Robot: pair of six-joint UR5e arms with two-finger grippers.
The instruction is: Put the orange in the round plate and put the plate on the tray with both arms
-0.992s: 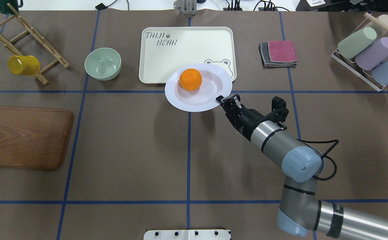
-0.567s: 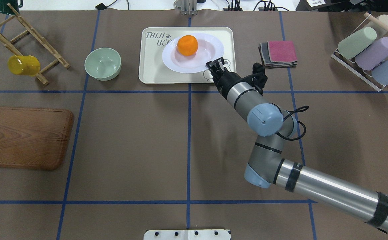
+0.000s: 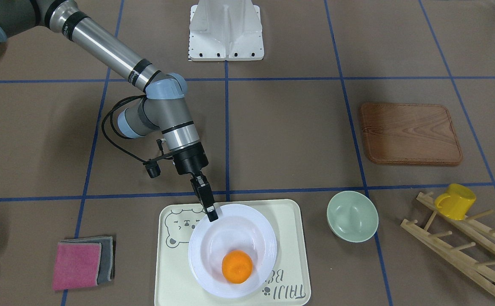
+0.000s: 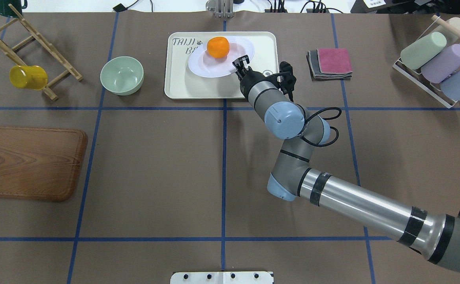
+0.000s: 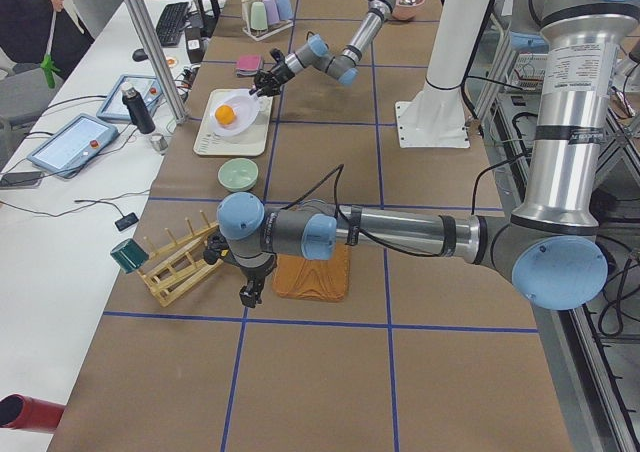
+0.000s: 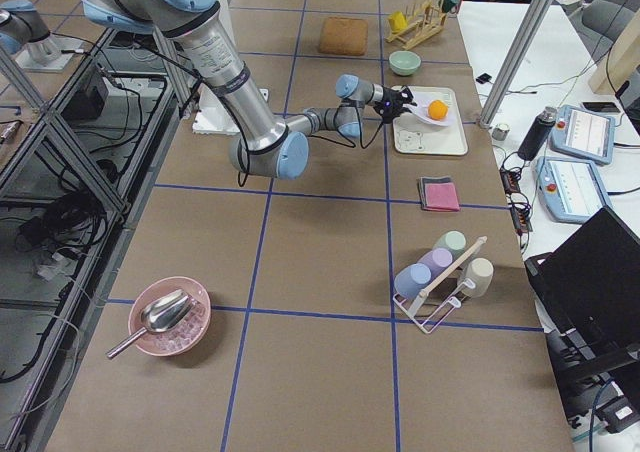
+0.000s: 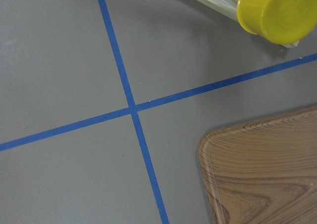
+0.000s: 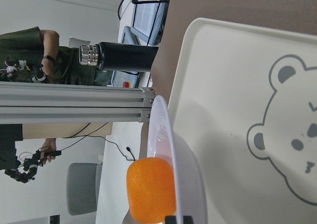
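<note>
gripping the white round plate (image 4: pixel 200 65) by its rim with the right gripper (image 4: pixel 241 65), jaws pinched narrow on the edge nearest the robot. held the plate tilted over the cream tray (image 4: pixel 182 85), partly covering the lettering; looked raised off the tray in the right wrist view, though could not tell whether the far edge touched it. carried the orange (image 4: pixel 218 47) in the sunken middle of the plate, toward the side away from the gripper. reached the right arm (image 4: pixel 356 203) long across the table from the right of the overhead view.

hung the left gripper (image 5: pixel 247 294) low over the table beside the brown wooden board (image 4: pixel 30 163), near the wooden rack (image 4: pixel 52 47) with the yellow mug (image 4: pixel 27 77); could not tell whether those jaws were wide or narrow. showed only the mug's base, a board corner and crossed blue tape lines in the left wrist view.

showed also a pale-green bowl (image 4: pixel 122 75) on the table beside the tray, on the robot's left, and folded pink and grey cloths (image 4: pixel 330 63) on the tray's other side.
</note>
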